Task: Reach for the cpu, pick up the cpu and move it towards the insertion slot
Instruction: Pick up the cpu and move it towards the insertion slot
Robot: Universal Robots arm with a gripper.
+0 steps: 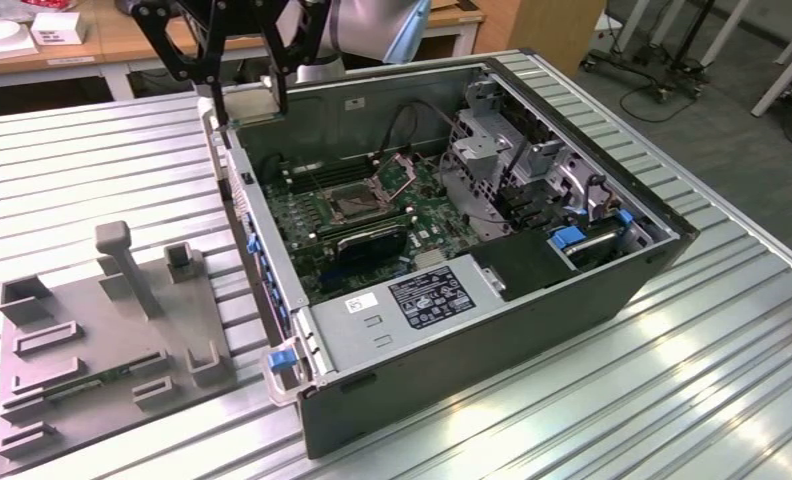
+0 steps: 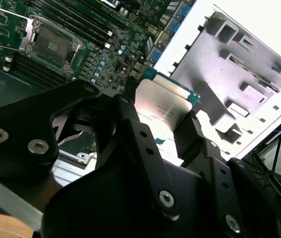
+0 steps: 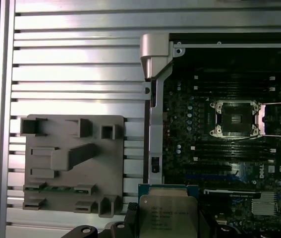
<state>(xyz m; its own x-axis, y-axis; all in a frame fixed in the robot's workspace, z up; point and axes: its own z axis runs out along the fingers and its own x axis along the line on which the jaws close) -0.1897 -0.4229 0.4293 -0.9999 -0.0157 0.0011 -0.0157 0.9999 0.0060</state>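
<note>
The claw (image 2: pixel 162 121) grips the cpu (image 2: pixel 162 106) above the case wall; keep it level, travelling toward the slot (image 3: pixel 235 118).

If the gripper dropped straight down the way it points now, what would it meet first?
Probably the case's side wall. The gripper, shut on the cpu, hangs over that wall in the first wrist view, short of the slot. Depth is unclear.

cpu (image 3: pixel 168 214) print too small to read
</note>
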